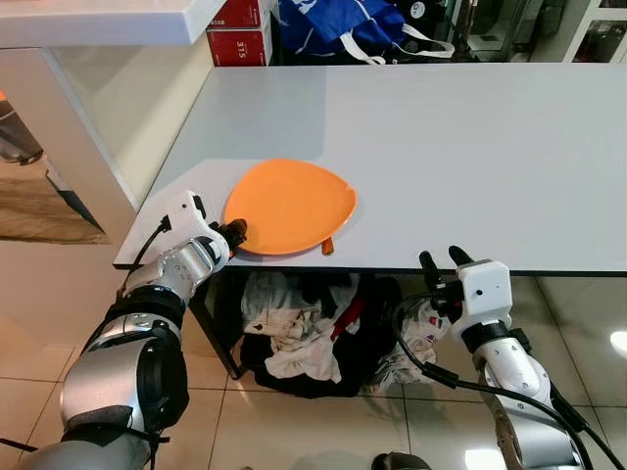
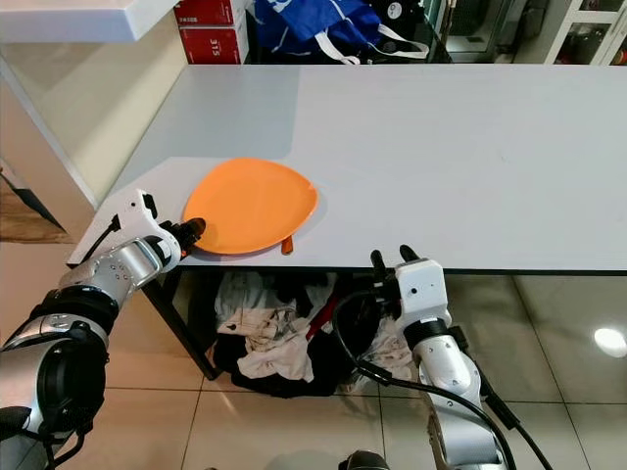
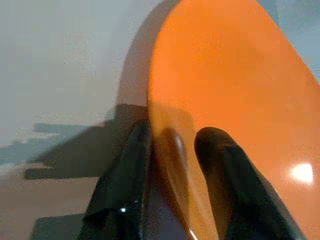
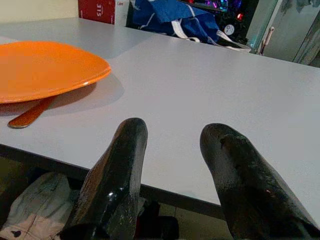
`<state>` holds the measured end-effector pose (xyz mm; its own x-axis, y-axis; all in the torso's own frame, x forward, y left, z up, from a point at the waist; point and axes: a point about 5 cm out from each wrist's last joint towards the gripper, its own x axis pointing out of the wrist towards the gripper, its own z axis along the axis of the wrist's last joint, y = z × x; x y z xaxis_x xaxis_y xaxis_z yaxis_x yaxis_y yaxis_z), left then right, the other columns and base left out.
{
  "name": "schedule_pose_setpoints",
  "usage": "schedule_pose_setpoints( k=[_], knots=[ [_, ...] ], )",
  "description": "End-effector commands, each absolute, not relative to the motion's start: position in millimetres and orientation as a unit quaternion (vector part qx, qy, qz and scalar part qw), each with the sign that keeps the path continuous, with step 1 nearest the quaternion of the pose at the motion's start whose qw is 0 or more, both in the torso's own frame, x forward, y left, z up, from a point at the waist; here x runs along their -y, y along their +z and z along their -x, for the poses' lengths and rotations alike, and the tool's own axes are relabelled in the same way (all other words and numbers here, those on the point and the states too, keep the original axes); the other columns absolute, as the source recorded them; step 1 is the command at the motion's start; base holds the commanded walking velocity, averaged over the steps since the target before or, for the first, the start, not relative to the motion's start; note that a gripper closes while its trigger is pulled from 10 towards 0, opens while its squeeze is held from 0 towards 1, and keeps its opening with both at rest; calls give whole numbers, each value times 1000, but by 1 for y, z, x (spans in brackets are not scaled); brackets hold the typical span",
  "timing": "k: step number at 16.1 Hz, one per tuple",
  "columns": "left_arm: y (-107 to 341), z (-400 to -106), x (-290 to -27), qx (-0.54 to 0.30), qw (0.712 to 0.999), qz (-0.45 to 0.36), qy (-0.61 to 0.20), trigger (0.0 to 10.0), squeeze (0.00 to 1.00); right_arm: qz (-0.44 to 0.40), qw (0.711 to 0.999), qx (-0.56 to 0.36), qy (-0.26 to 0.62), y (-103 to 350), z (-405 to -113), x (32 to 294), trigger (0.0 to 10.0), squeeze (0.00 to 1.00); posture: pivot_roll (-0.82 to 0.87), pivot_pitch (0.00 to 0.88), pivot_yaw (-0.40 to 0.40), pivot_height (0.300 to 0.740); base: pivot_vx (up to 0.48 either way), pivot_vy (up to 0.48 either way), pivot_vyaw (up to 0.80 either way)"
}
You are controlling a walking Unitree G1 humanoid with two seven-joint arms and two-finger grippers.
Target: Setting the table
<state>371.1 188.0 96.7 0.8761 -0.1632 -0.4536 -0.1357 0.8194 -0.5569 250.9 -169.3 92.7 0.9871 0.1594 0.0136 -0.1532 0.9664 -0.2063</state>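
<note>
My left gripper (image 1: 235,233) is pinching the smooth orange plate's (image 1: 291,205) near-left rim; my right gripper (image 1: 445,259) is hanging spread apart.

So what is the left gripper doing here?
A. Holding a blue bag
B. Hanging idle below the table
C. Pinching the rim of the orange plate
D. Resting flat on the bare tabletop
C: the left gripper has one finger under and one over the orange plate rim.

Even bright indoor light; head views sharp. Soft shadow lay across table (image 1: 294,108) far-left part. Glare spots on floor tiles (image 1: 617,343). Left wrist view blurred, close-up soft.
</note>
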Motion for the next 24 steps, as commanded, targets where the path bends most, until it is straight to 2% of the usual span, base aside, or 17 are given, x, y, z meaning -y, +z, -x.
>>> schedule_pose_setpoints(
  k=[1, 5, 9, 16, 24],
  knots=[
    [92, -370, -180, -261, 913, 312, -18, 0, 0, 104, 992, 15, 75, 95, -250, 171, 10000, 0, -278, 41, 50, 740, 0, 0, 0],
    [128, -385, -173, -148, 919, 359, -74, 0, 0, 103, 992, 14, 75, 95, -250, 171, 10000, 0, -275, 50, 48, 740, 0, 0, 0],
    [149, -391, -165, -98, 916, 374, -105, 0, 0, 101, 992, 14, 74, 95, -251, 170, 10000, 0, -271, 49, 50, 740, 0, 0, 0],
    [158, -396, -136, -93, 919, 360, -134, 0, 0, 102, 992, 15, 74, 94, -251, 168, 10000, 0, -272, 21, 60, 740, 0, 0, 0],
    [172, -402, -77, -106, 933, 298, -168, 0, 0, 99, 993, 15, 69, 92, -248, 165, 10000, 0, -285, 15, 80, 740, 0, 0, 0]
  ],
)
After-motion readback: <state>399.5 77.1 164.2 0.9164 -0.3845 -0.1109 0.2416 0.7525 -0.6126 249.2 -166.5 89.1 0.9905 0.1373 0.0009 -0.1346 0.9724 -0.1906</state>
